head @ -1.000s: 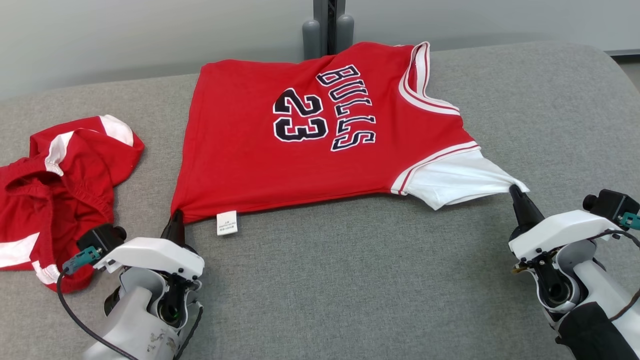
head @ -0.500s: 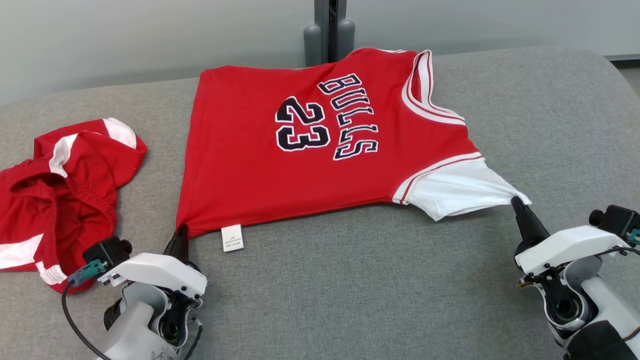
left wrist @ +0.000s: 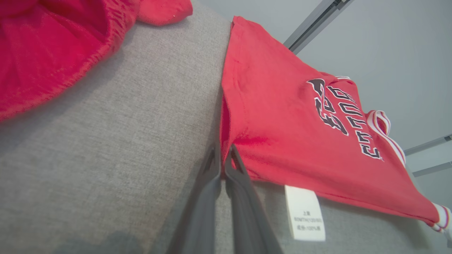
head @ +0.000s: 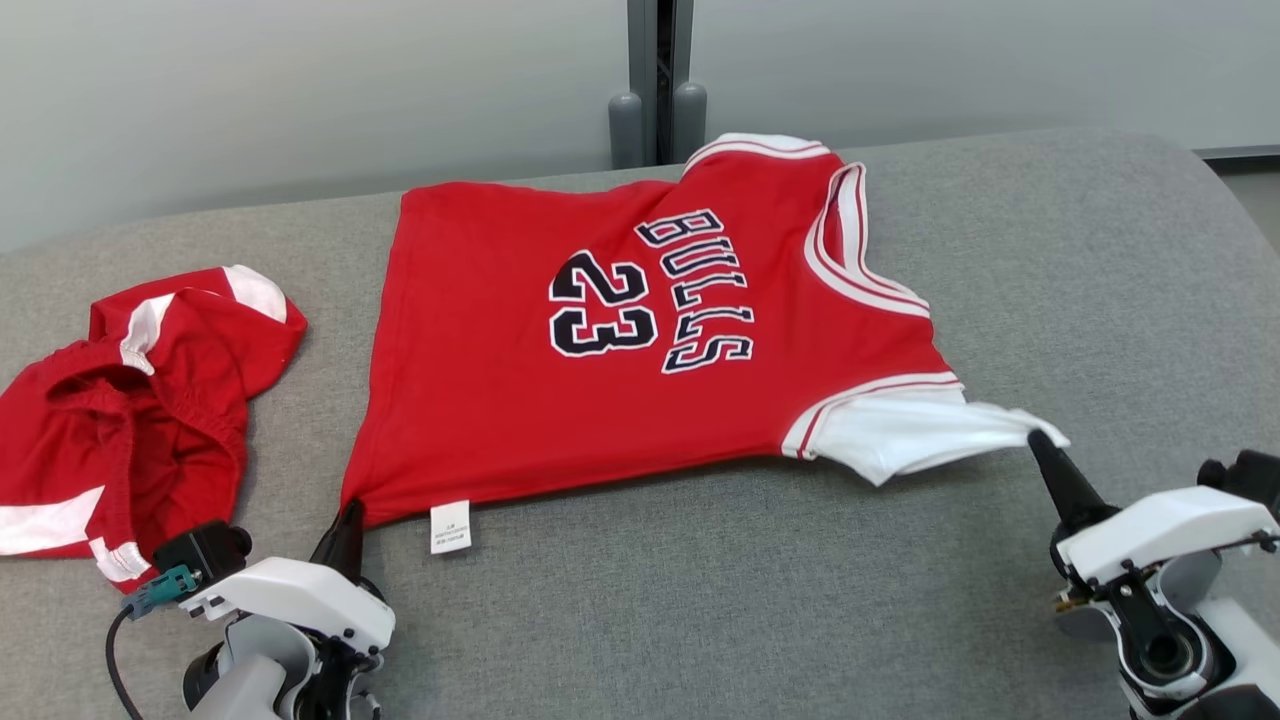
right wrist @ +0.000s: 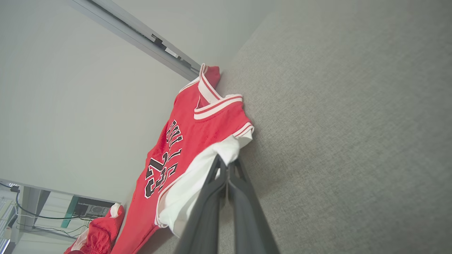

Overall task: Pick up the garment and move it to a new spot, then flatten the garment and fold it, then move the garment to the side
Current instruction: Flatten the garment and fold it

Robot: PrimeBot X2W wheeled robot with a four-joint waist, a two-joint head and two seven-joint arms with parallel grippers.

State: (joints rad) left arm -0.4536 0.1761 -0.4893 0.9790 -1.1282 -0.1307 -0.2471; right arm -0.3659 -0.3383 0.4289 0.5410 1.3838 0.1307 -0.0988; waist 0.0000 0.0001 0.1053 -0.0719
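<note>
Head view: the red jersey lies spread on the grey tabletop, printed side up, collar toward the robot's right and hem toward its left. It is mostly smooth. The left gripper is closed on the near hem corner, just beside the white care label. The right gripper is closed on the tip of the white sleeve, which is drawn out into a point. The near edge runs fairly straight between the 2 grips. A second red garment sits bunched near the jersey's hem, apart from it.

Left wrist view: the 2 dark fingers meet on the red hem corner, with cloth pinched between their tips. The label hangs just beside them, and the body of the jersey rests on the tabletop beyond.

Right wrist view: this gripper's fingers are shut on the white sleeve end, and the cloth bunches where they bite. The jersey stretches away along the tabletop toward a pale wall.

By my reading, the garment has been set down at its spot and the flattening is in hand, close to finished. The sleeve needs laying flat and both corners releasing. No fold has been made, so the folding and the final move to the side are left.
</note>
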